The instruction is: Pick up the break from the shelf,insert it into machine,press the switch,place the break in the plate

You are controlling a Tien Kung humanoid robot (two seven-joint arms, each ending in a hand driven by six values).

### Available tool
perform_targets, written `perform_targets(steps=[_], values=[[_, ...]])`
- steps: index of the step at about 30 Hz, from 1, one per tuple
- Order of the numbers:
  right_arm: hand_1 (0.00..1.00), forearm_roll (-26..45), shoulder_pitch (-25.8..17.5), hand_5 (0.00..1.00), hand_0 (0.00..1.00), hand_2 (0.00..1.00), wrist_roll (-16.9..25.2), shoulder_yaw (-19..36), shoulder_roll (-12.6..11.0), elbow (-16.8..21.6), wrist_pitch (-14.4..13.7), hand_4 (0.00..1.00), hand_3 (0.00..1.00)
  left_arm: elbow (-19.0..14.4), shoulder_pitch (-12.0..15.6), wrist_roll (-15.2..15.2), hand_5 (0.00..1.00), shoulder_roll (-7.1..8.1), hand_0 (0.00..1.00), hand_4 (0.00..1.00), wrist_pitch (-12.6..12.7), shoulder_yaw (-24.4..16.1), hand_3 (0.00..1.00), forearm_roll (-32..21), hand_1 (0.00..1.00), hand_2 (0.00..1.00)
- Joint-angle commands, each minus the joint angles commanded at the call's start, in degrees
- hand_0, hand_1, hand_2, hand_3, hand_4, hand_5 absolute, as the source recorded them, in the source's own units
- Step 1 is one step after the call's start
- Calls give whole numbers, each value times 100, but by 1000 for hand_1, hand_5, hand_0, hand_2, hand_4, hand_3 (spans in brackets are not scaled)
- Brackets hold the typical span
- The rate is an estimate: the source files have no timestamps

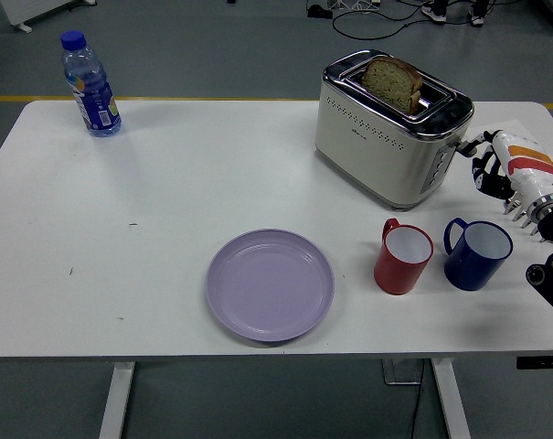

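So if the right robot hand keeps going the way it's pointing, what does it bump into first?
Most likely the toaster: the right robot hand points left at its lever end, close beside the switch. Depth is hard to judge, so it may sit slightly in front.

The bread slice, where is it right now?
In the head view, the bread slice stands in the toaster slot, far right of the table, behind the red mug.

Water btl (90,84); red mug (403,258); blue mug (477,254)
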Motion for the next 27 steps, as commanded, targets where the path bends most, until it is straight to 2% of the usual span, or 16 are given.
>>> perform_targets(steps=[11, 20, 27], values=[[272, 21, -10, 2, 191, 366, 29, 32, 112, -230, -5, 445, 596, 0, 5, -2, 998, 0, 665, 518, -8, 2, 707, 12, 622, 734], [272, -17, -28, 2, 186, 366, 27, 132, 29, 28, -57, 447, 596, 0, 1, -6, 998, 0, 665, 521, -9, -8, 706, 4, 622, 734], [272, 84, 19, 2, 185, 366, 59, 146, 86, -160, -100, 448, 596, 0, -18, -1, 998, 4, 665, 520, -19, 6, 706, -6, 622, 734]])
